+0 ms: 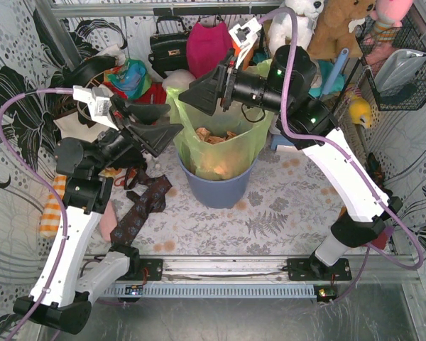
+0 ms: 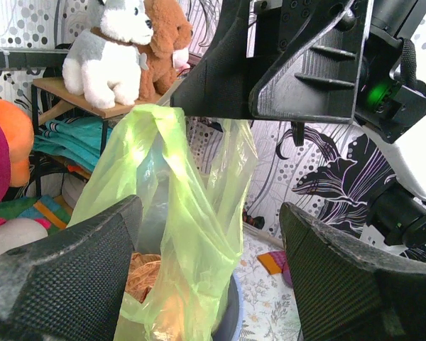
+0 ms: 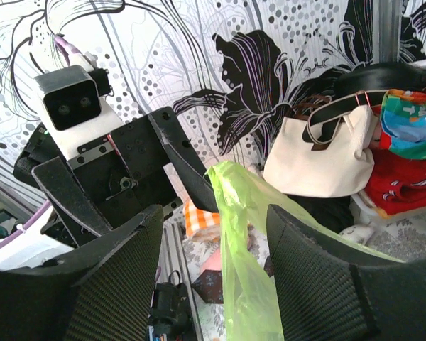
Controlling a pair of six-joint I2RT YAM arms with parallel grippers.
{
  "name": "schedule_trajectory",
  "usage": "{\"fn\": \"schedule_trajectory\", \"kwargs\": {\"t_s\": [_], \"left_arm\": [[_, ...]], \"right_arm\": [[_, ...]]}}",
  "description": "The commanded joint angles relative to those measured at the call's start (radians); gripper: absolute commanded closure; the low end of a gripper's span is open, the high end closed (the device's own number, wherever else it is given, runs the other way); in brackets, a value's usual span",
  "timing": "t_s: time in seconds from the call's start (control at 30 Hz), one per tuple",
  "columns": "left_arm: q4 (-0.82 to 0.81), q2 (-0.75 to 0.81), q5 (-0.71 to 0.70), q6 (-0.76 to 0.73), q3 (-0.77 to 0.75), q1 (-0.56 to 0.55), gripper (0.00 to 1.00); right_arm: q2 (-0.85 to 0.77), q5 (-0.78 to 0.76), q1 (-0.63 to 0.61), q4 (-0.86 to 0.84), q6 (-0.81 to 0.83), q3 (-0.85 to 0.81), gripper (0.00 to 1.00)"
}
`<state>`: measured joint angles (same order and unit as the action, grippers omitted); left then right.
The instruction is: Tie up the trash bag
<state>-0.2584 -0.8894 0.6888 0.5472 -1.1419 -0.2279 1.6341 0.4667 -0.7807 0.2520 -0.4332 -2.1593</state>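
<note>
Gripper on the left [image 2: 209, 238]: fingers wide apart, holding nothing, just left of the bag.
Gripper on the right [image 3: 213, 220]: fingers apart, thin bag edge between them.
Trash bag [image 1: 220, 138]: middle of the top view, open, in the blue bin [image 1: 216, 190].

We see a blue-grey bin [image 1: 219, 189] at centre, a dark patterned tie [image 1: 138, 211] to its lower left, a black handbag [image 1: 169, 47] and a pink bag [image 1: 208, 48] at the top, a wire basket [image 1: 385, 99] upper right.
</note>
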Motion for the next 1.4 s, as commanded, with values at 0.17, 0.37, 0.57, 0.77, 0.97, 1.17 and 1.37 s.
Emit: {"fn": "schedule_trajectory", "kwargs": {"t_s": [0.17,0.37,0.57,0.77,0.97,1.17,1.37], "left_arm": [[-0.088,0.006,0.027,-0.011,0.005,0.005,0.13],[-0.084,0.010,0.029,-0.012,0.005,0.005,0.13],[-0.062,0.020,0.012,-0.026,0.003,0.004,0.12],[-0.015,0.026,-0.031,-0.078,-0.010,0.004,0.12],[0.033,0.005,-0.052,-0.112,-0.040,0.005,0.12],[0.013,0.017,-0.058,-0.104,-0.023,0.005,0.12],[0.047,0.015,-0.103,-0.128,-0.011,0.004,0.12]], "right_arm": [[0.022,0.045,-0.006,0.059,-0.024,-0.040,0.40],[0.103,0.076,-0.006,0.036,-0.049,-0.105,0.40],[0.146,0.106,-0.007,0.043,-0.069,-0.159,0.67],[0.104,0.092,-0.008,0.041,-0.058,-0.109,0.66],[0.060,0.081,-0.008,0.038,-0.056,-0.044,0.67],[0.064,0.093,-0.008,0.034,-0.064,-0.045,1.00],[0.082,0.104,-0.008,0.009,-0.071,-0.131,1.00]]}}
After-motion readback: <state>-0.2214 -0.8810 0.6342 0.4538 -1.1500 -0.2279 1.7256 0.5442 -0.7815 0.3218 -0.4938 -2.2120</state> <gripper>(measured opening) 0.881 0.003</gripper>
